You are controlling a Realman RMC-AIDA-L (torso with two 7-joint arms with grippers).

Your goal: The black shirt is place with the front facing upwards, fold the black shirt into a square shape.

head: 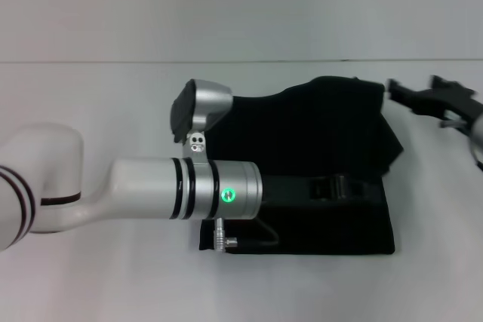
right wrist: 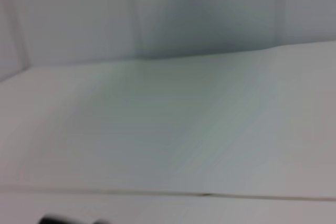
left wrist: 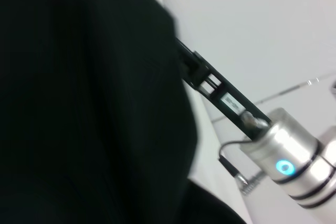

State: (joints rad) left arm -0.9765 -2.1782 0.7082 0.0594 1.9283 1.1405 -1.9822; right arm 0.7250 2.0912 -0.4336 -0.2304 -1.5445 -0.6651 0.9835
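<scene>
**Shirt mostly folded, far edge not yet square**

We see the plain black cloth shirt [head: 317, 164] lying on the white desk [head: 106, 103], right of centre, already gathered into a compact block with a straight near edge but a jagged right edge. Its far-right corner looks bunched, so we judge one tidying fold is left. Our left end effector [head: 332, 186] reaches over the cloth's middle; we cannot tell its fingers' state. Our right end effector [head: 411, 96] sits just beside the shirt's far-right corner; it is open and grips nothing.
</scene>
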